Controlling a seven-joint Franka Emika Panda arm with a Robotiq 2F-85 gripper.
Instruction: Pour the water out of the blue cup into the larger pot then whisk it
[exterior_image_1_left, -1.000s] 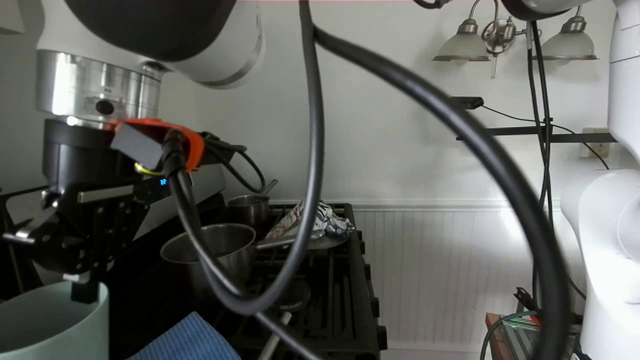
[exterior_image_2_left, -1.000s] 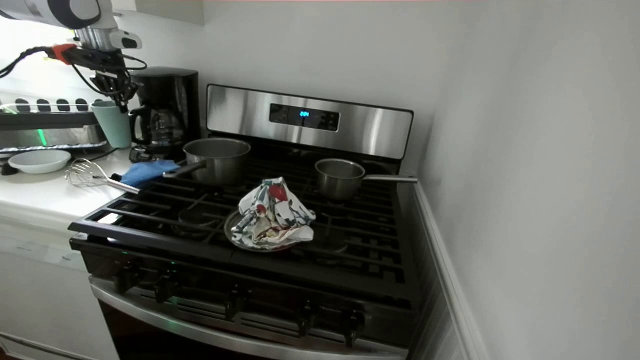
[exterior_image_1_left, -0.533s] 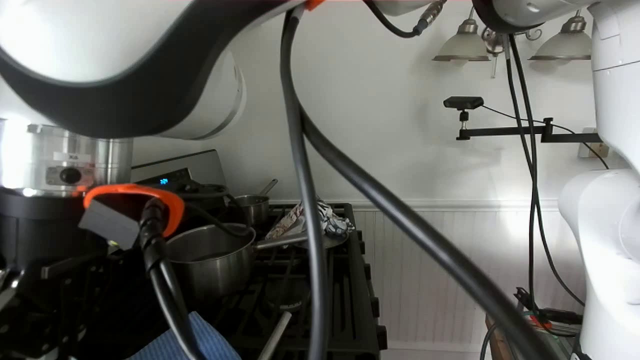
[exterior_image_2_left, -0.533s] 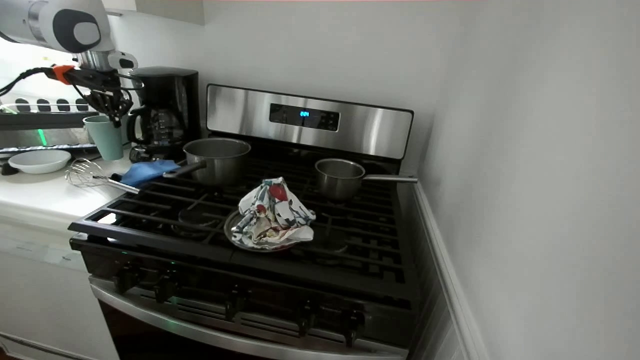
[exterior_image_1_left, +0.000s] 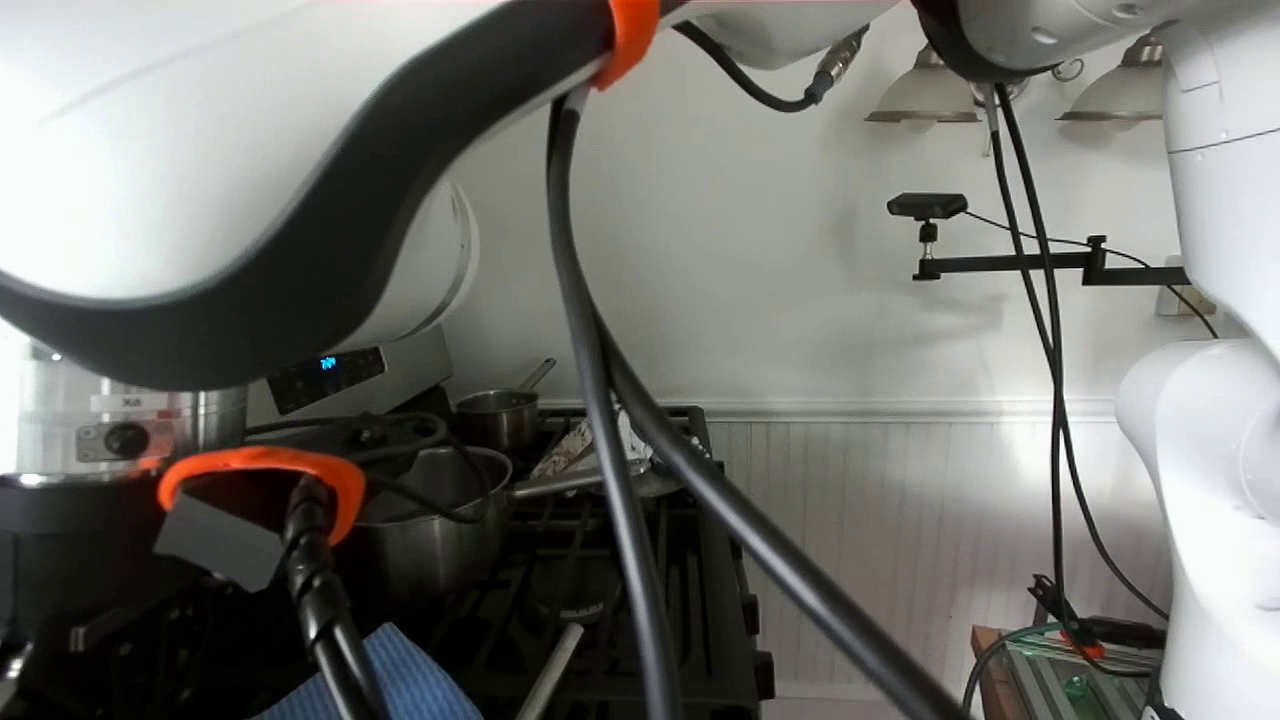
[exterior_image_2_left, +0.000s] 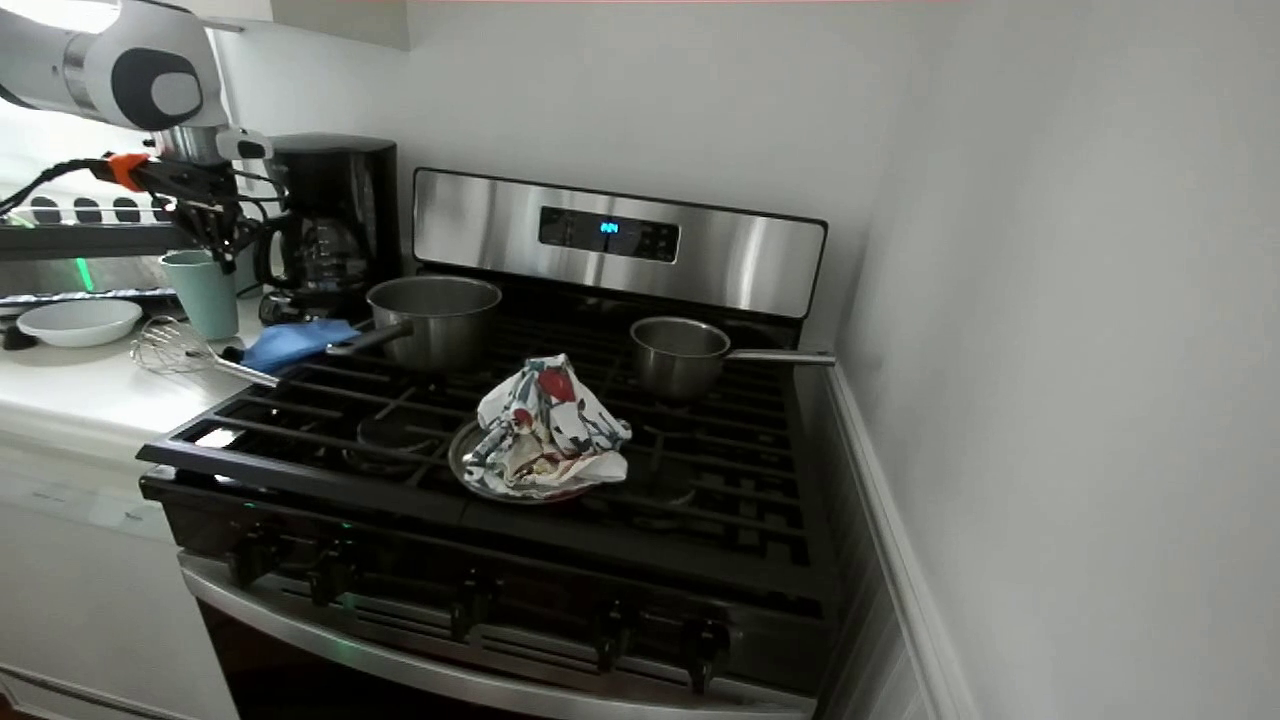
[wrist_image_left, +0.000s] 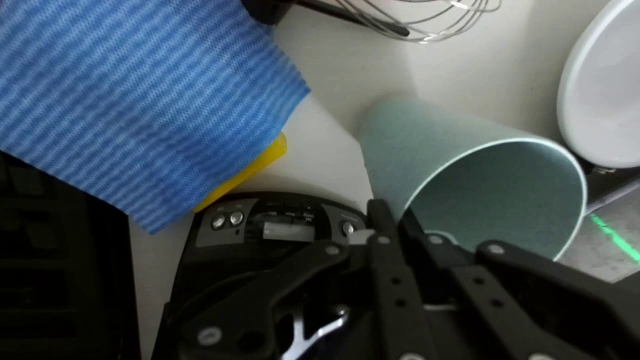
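The cup (exterior_image_2_left: 202, 297) is a pale blue-green, plain and matte, tall, with a thin rim and sides that narrow toward the base. It is held mouth up at the counter (exterior_image_2_left: 140, 395), near the coffee maker (exterior_image_2_left: 335, 220); whether its base touches down cannot be told, nor whether water is in it. The tool (wrist_image_left: 395, 212) is pinching the cup's wall at the rim.

The larger pot (exterior_image_2_left: 450, 332), wide and grey steel, sits at the back of the stove (exterior_image_2_left: 480, 530), its handle pointing out beside a blue cloth (exterior_image_2_left: 298, 345). A smaller pot (exterior_image_2_left: 678, 362) stands well apart from it on the same stove, and a flowered cloth (exterior_image_2_left: 548, 430) is heaped between them and the front edge.

The counter is white. The whisk (exterior_image_2_left: 170, 350) lies there near a shallow white bowl (exterior_image_2_left: 80, 325), its handle reaching to the stove's edge. The wall (exterior_image_2_left: 650, 90) is pale; in an exterior view, two glass-shaded lamps (exterior_image_1_left: 925, 95) hang on it above a bracketed camera (exterior_image_1_left: 927, 206).
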